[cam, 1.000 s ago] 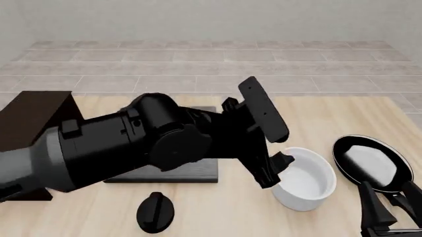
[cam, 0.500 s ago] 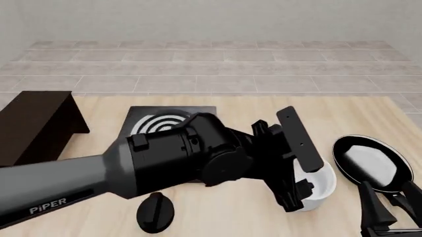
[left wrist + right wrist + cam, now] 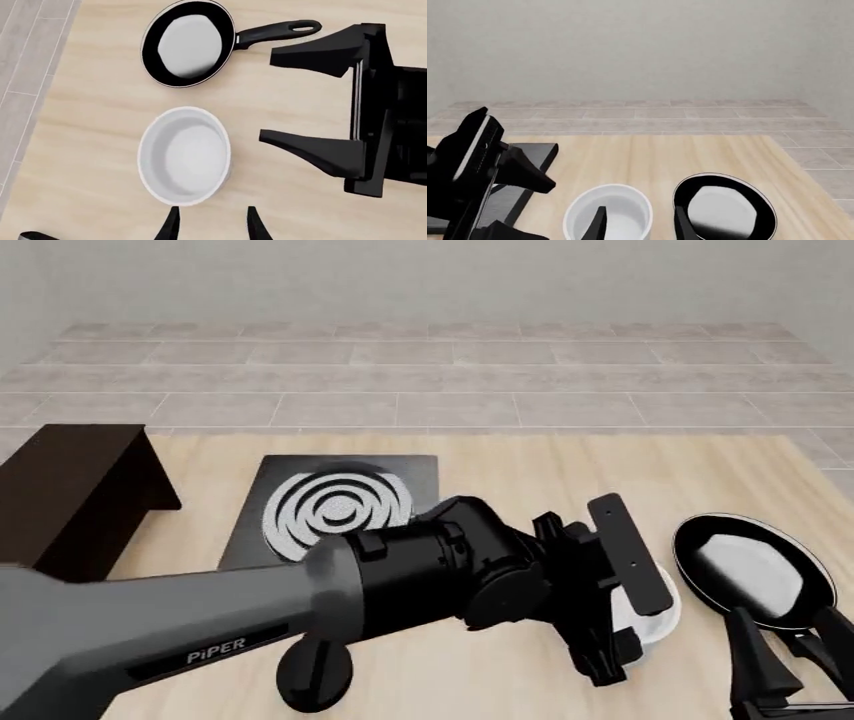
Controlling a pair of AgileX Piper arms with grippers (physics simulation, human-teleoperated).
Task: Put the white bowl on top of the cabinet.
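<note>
The white bowl (image 3: 185, 155) stands upright on the table between the stove and the frying pan. In the front view only its right rim (image 3: 661, 618) shows behind my left gripper (image 3: 625, 632). That gripper is open and empty, pointing down at the bowl's near edge, with its fingertips (image 3: 172, 225) just short of the rim. It also shows in the right wrist view (image 3: 537, 210). My right gripper (image 3: 794, 660) is open and empty, low at the near right, beside the pan's handle. The dark brown cabinet (image 3: 67, 490) stands at the far left.
A black stove slab (image 3: 340, 505) with silver rings lies between cabinet and bowl. A black frying pan (image 3: 754, 570) sits right of the bowl, its handle toward my right gripper. A black round knob-like object (image 3: 314, 672) lies near the front edge. My left arm spans the table's near half.
My left arm has swung right and down toward the bowl, uncovering the stove and hiding most of the bowl in the front view. The right gripper has not moved.
</note>
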